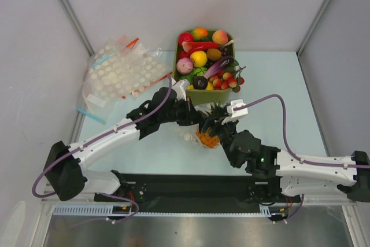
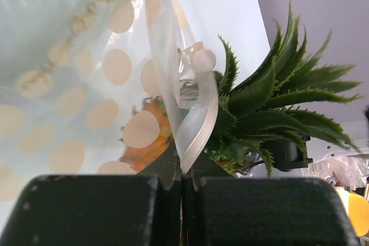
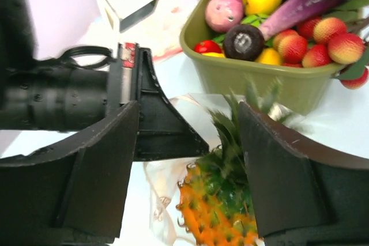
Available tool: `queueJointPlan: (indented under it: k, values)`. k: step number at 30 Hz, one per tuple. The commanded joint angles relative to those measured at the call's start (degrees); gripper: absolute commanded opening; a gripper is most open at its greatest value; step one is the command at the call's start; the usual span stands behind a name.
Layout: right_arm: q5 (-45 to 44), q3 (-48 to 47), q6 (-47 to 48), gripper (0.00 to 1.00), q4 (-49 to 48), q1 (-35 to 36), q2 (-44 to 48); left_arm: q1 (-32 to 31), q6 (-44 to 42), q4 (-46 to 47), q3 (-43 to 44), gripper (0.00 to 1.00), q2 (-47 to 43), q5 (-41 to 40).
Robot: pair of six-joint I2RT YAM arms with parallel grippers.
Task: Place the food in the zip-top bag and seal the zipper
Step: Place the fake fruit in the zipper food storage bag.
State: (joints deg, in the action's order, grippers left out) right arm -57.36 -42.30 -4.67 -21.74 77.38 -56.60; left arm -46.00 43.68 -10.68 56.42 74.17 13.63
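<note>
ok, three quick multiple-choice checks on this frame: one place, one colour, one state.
1. Pineapple versus the food tub: A inside it; B behind it; C on the table at its near side, toward the arms.
2. Tub colour: A olive green; B red; C white.
3. Left fingers: A wide open; B pinched shut on the clear bag edge; C gripping the pineapple.
C, it sits outside the tub's near wall; A, the walls are olive; B, film is clamped between the closed fingers.

Pineapple [image 3: 214, 217] base beyond the bottom edge
</note>
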Motion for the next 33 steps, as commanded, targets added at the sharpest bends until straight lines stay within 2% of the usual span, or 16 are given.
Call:
queueJointPlan:
  k: [1, 5, 9, 12, 16, 18, 23, 25, 28, 32, 33]
  values:
    - [4.5, -4.4, -6.0, 0.72, 10.8, -1.6, 2.5, 1.5, 2.0, 4.2, -0.6, 0.00, 0.2, 3.0]
    - [13.0, -6.7, -12.8, 0.71, 19.8, -8.5, 2.5, 3.1, 2.7, 4.8, -1.6, 0.00, 0.2, 4.0]
    - [27.7, -8.1, -18.4, 0.81, 26.0, -15.3, 1.9, 4.4, 2.6, 4.8, -2.0, 0.00, 0.1, 3.5]
    - [31.9, -8.2, -20.6, 0.86, 28.2, -18.5, 2.0, 5.0, 1.8, 3.6, -1.8, 0.00, 0.7, 2.2]
    - [34.5, -8.2, -23.5, 0.90, 31.7, -21.4, 1.9, 5.8, 1.6, 3.5, -1.4, 0.00, 1.8, 2.7]
    - [34.9, -7.8, -23.8, 0.94, 31.9, -21.7, 2.2, 6.0, 1.6, 3.4, -1.4, 0.00, 1.9, 2.9]
    - [34.8, -5.9, -23.4, 0.99, 30.8, -22.3, 5.2, 6.9, 1.5, 3.4, -1.7, 0.00, 1.2, 3.1]
    - [34.5, -4.7, -23.1, 0.97, 30.0, -22.6, 7.9, 7.1, 1.6, 3.4, -1.8, 0.00, 1.2, 2.9]
    - [33.9, -3.0, -23.8, 0.85, 30.3, -23.9, 11.6, 7.4, 1.8, 3.5, -1.8, 0.00, 1.1, 3.7]
    - [33.1, -1.6, -25.1, 0.80, 32.2, -26.4, 14.8, 7.8, 1.7, 3.6, -1.8, 0.00, 0.9, 4.0]
    - [33.1, -1.6, -25.2, 0.76, 32.5, -27.5, 15.0, 7.9, 1.8, 3.6, -1.9, 0.00, 0.7, 4.0]
